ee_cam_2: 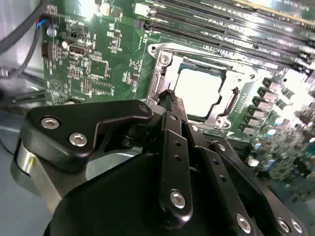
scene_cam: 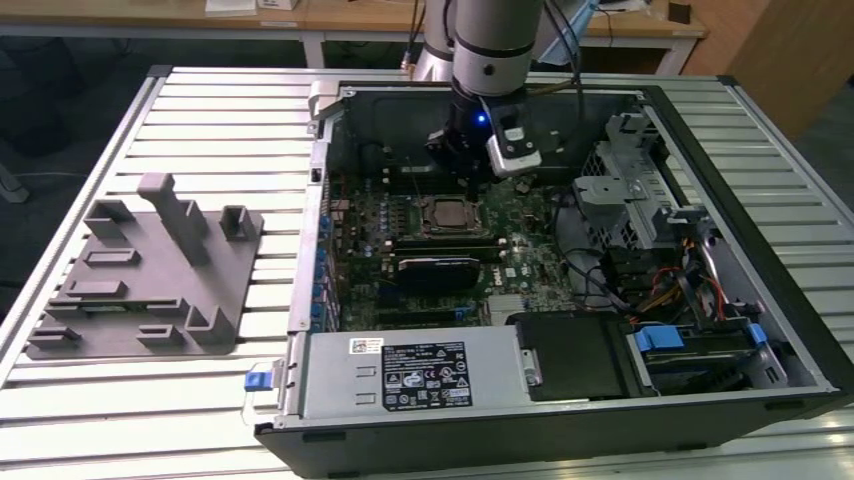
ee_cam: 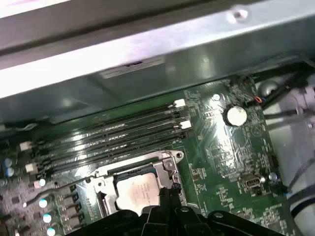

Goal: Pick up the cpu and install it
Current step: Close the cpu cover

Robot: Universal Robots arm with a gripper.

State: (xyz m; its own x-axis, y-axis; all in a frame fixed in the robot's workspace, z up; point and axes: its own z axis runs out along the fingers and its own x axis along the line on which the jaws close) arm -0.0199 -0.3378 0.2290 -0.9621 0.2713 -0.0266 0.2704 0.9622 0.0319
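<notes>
1. The cpu (ee_cam_2: 199, 91) lies flat inside the socket frame (ee_cam_2: 162, 60), silvery top bare; it looks seated where installation wants it.
2. The tool (ee_cam_2: 170, 96) hangs just above the socket frame's edge, fingertips together, holding nothing.

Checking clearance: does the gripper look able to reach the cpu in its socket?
Probably yes: the gripper hangs close over the cpu, whose top lies bare in the socket, with nothing between them.

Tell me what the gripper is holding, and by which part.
Nothing. The gripper is shut with nothing in it, poised at the edge of the socket, while the cpu lies flat inside that socket.
</notes>
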